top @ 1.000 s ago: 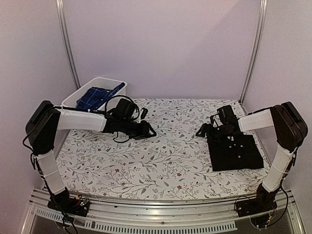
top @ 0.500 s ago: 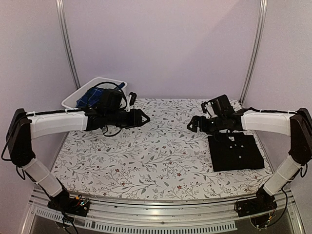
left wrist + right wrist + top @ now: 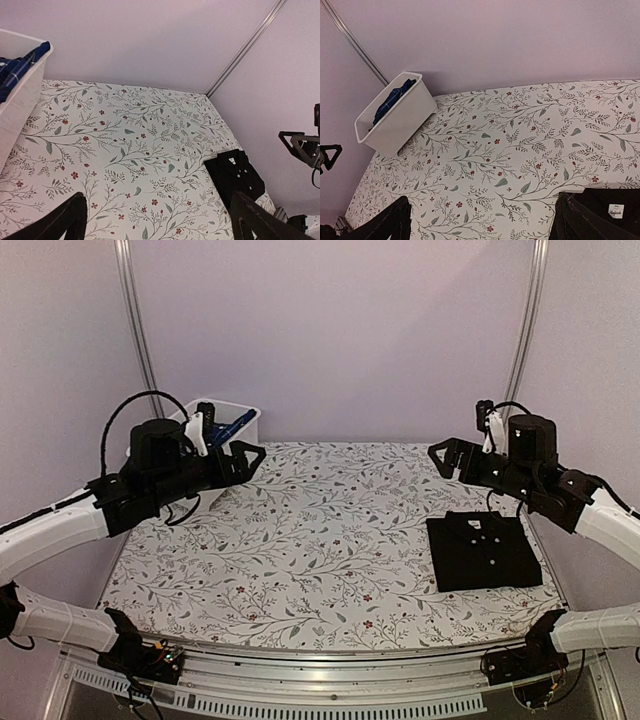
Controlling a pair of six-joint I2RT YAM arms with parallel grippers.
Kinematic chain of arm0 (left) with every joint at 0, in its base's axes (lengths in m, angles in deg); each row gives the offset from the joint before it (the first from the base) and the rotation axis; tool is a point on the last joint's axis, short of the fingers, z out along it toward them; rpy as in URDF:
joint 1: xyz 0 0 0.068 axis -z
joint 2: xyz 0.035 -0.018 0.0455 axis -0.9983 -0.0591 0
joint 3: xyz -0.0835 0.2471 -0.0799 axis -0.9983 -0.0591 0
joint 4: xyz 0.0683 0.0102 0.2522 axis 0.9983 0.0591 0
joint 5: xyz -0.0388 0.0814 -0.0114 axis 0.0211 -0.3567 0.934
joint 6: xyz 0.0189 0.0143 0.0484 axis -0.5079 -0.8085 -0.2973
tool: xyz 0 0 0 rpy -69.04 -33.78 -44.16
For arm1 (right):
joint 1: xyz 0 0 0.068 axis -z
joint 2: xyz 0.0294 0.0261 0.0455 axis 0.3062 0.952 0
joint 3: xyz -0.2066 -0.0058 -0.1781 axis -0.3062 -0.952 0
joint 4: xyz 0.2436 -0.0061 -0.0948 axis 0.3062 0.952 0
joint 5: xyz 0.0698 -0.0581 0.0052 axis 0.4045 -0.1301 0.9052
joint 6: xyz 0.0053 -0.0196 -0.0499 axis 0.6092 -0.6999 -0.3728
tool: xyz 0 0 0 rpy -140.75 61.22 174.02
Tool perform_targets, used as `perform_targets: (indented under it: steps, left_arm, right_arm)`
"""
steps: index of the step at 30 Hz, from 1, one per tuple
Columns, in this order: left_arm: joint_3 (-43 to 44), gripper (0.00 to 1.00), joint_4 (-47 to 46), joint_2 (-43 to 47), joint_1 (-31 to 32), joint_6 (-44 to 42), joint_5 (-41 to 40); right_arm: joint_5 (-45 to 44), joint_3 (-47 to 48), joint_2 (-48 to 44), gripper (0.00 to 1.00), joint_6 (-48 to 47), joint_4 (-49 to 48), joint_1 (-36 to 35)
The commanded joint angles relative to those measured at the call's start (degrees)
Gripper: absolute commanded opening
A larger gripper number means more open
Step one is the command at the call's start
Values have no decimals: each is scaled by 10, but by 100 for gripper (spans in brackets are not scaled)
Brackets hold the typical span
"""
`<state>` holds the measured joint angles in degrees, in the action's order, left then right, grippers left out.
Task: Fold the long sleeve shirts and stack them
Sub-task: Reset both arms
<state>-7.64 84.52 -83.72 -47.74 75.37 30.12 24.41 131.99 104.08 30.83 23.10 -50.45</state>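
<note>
A black long sleeve shirt (image 3: 483,550) lies folded flat, collar up, at the right of the table; the left wrist view shows it too (image 3: 234,171), and its edge (image 3: 620,197) appears low in the right wrist view. A blue plaid shirt (image 3: 238,421) (image 3: 12,70) (image 3: 393,97) sits bundled in the white tub. My left gripper (image 3: 250,462) (image 3: 160,225) hangs open and empty, high over the table's left, near the tub. Above the black shirt's far edge, my right gripper (image 3: 441,460) (image 3: 482,225) is raised, open and empty.
The white plastic tub (image 3: 228,406) (image 3: 20,102) (image 3: 402,122) stands tilted at the back left corner. The table wears a floral cloth (image 3: 330,530). Metal frame posts (image 3: 135,330) (image 3: 525,330) rise at both back corners, with walls close behind and beside.
Both arms have lifted up and swung outward from the table's middle. The left gripper has opened wide. The right gripper has risen off the black shirt, which stays folded.
</note>
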Motion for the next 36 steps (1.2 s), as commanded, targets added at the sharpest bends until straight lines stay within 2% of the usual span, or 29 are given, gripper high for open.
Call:
perform_targets:
  steps: [1, 11, 18, 36]
  left_arm:
    - [-44, 100, -21, 45, -2, -17, -50]
    - [-87, 100, -21, 80, -2, -21, -74]
    - [-88, 100, -45, 70, -3, -19, -86]
    - [-87, 100, -34, 77, -3, -19, -111]
  right_arm:
    - [-63, -36, -48, 99, 5, 5, -1]
    - [-138, -75, -74, 99, 53, 16, -1]
    - [-75, -76, -77, 99, 2, -34, -1]
    - [-61, -81, -91, 99, -27, -39, -1]
